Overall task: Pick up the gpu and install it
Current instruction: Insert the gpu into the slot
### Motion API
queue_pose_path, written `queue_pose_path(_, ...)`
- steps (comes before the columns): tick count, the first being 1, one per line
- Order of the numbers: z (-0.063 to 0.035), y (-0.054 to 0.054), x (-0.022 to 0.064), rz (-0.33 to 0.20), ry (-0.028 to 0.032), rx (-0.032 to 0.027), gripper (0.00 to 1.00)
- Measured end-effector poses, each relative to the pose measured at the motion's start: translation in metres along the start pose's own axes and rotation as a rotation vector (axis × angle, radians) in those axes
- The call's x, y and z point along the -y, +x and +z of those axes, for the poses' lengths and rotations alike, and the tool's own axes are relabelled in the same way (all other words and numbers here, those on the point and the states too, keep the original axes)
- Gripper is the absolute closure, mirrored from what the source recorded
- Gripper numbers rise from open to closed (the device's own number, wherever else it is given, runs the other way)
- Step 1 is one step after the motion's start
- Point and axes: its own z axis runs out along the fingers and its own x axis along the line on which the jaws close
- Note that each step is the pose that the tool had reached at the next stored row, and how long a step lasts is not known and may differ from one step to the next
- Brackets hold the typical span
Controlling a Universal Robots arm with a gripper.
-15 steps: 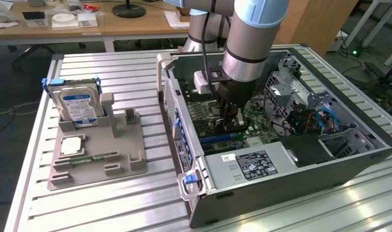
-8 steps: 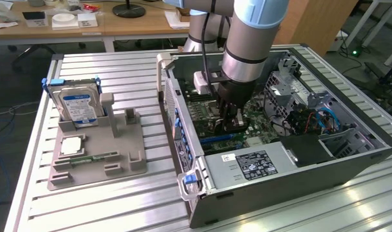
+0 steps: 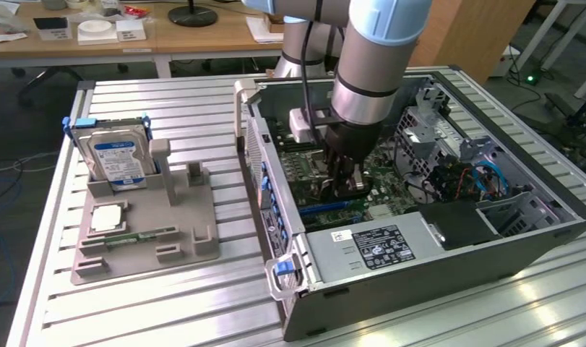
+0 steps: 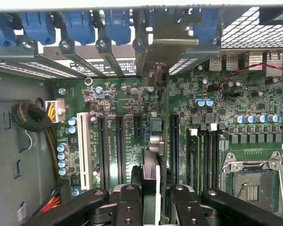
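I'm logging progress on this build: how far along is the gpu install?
Pickup looks done: the end effector is shut on the gpu, held on edge inside the open case, over the motherboard. In hand: the card hangs close above the expansion slots, its bracket near the rear openings. Left: whether it has seated in a slot cannot be told.

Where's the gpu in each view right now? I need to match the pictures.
Exterior view: the gpu sits edge-on under the gripper, low inside the open case, over the motherboard.
Wrist view: the gpu stands edge-on between the fingers, above the slots.
Shared landmark: the green motherboard.
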Motion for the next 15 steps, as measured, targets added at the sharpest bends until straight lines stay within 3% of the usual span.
queue_pose_path(15,0.0037,-0.0003,-0.0002,-0.001,0.0002,0.0003,0.73)
